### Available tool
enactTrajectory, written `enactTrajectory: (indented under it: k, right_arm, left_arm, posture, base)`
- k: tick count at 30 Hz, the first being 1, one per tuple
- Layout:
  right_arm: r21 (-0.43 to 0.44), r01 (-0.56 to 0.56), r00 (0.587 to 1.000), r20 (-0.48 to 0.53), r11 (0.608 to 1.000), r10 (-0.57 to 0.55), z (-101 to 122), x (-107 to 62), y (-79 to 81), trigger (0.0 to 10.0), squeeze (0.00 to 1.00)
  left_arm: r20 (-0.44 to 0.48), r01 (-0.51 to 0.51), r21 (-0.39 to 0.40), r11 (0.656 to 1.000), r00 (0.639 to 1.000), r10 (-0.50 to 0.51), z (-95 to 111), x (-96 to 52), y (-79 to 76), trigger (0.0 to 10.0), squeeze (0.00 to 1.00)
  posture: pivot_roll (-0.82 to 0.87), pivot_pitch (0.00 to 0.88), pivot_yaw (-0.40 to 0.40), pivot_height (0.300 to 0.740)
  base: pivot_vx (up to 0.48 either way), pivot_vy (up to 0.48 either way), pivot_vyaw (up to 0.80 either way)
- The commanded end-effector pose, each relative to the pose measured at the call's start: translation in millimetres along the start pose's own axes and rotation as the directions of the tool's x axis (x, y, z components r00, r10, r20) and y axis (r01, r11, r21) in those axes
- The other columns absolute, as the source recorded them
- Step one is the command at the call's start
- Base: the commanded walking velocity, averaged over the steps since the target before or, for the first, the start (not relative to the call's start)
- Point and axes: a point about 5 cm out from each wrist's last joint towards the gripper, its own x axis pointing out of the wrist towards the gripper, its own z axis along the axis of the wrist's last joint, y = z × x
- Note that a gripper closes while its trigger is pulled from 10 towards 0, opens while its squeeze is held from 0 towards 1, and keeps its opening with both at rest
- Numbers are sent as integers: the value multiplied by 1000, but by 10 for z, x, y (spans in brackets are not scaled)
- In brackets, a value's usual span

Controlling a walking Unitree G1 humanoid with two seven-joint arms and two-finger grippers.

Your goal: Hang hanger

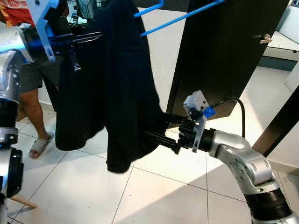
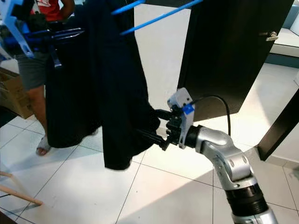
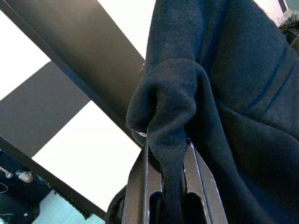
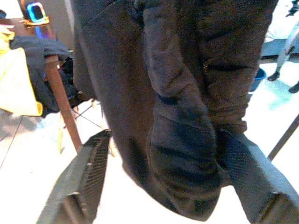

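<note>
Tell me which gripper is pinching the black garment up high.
The left gripper, raised near the blue hanger; the right gripper meets the black garment low down.

A dark door [image 1: 229, 51] with a metal handle [image 1: 266, 39] stands open over the white tiled floor [image 1: 154, 191], while a person in grey shorts [image 1: 30, 77] and a sandal [image 1: 41, 143] stands at the robot's left, near a cardboard box [image 2: 13, 95] and wooden sticks [image 2: 18, 193].
</note>
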Motion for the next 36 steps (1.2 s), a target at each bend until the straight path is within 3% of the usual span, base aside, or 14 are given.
enactTrajectory:
  k: [1, 13, 19, 25, 27, 28, 29, 31, 34, 36]
  right_arm:
    - [-14, 13, 1000, 2, 1000, -13, 6, -48, -27, 0, 0]
    - [-87, 124, 992, -28, 988, -127, 47, -208, -289, 0, 0]
    - [-165, 270, 959, -38, 949, -279, 122, -382, -532, 0, 0]
    - [-219, 331, 936, -50, 918, -350, 143, -449, -633, 0, 0]
    - [-245, 369, 920, -44, 896, -390, 171, -490, -701, 0, 0]
    - [-299, 430, 889, -25, 852, -458, 243, -553, -801, 0, 0]
    - [-299, 430, 889, -25, 852, -458, 243, -553, -801, 0, 0]
    - [-353, 524, 837, 46, 775, -545, 395, -637, -930, 0, 0]
    - [-361, 550, 823, 76, 753, -564, 451, -655, -956, 0, 0]
    - [-396, 561, 817, 119, 727, -565, 545, -647, -967, 0, 0]
  left_arm:
    - [17, 1, 38, 999, 1000, -1, 103, -40, 41, 10000, 0]
    - [-6, 20, 38, 999, 1000, -19, 68, -104, 48, 10000, 0]
    - [-33, 39, 34, 999, 999, -38, 51, -182, 38, 10000, 0]
    - [-44, 47, 32, 998, 998, -45, 41, -205, 37, 10000, 0]
    - [-57, 54, 28, 998, 997, -53, 26, -220, 32, 10000, 0]
    - [-79, 73, 10, 997, 994, -72, -7, -251, 14, 10000, 0]
    - [-79, 73, 10, 997, 994, -72, -7, -251, 14, 10000, 0]
    - [-121, 124, -37, 992, 985, -127, -84, -310, -51, 10000, 0]
    - [-142, 143, -75, 987, 978, -153, -126, -332, -79, 10000, 0]
    - [-213, 211, -176, 961, 945, -247, -266, -402, -189, 10000, 0]
  posture:
    - [20, 0, -37, 740]
    - [16, 0, -47, 740]
    - [17, 0, -54, 740]
    - [18, 0, -54, 740]
    - [18, 0, -53, 740]
    - [15, 0, -53, 740]
    - [15, 0, -53, 740]
    - [15, 0, -52, 740]
    - [15, 0, -54, 740]
    - [16, 0, -51, 740]
  base:
    - [0, 0, 0]
    - [0, 0, 0]
    - [0, 0, 0]
    - [0, 0, 0]
    - [0, 0, 0]
    - [0, 0, 0]
    - [0, 0, 0]
    - [0, 0, 0]
    - [0, 0, 0]
    - [0, 0, 0]
